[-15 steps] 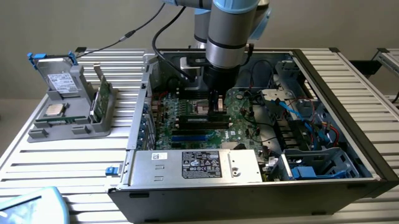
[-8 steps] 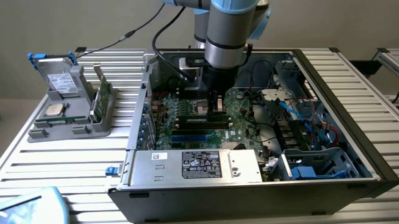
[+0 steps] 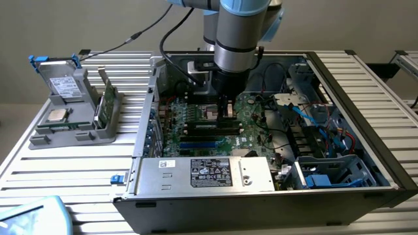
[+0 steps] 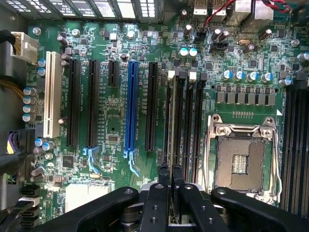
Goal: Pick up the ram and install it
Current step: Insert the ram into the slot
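From my station I see the claw (image 3: 227, 113) down inside the open computer case (image 3: 382, 147), low over the motherboard (image 3: 251, 128). On the wrist view its two fingers (image 4: 163, 186) are drawn close together, clamped on the ram (image 4: 170, 125). The stick stands edge-on and runs along the black memory slot (image 4: 179, 121) just beside the processor socket (image 4: 241, 159). The blue slot (image 4: 131, 106) lies a few slots away on the far side from the socket.
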Controlling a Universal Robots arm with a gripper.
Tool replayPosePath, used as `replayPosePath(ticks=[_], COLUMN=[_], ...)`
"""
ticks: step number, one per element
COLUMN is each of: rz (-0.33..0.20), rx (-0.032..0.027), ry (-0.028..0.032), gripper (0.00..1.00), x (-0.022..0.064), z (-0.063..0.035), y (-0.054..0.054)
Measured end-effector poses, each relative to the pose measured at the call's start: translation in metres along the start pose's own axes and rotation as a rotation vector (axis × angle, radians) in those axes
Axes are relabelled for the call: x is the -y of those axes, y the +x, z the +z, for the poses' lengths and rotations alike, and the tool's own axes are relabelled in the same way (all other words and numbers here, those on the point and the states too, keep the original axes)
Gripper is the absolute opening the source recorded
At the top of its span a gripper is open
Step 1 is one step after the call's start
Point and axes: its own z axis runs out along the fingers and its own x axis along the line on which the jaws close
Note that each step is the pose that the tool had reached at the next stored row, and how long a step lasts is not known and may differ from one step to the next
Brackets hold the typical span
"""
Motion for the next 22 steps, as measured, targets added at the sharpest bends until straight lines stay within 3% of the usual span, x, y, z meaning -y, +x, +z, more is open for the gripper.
replayPosePath(ticks=[3, 22], rz=[0.000, -0.002], rx=[-0.0004, -0.0031], ry=[0.0049, 0.0051], gripper=[0.13, 0.13], x=[-0.0004, -0.0008], z=[0.0018, 0.0036], y=[-0.0002, -0.0011])
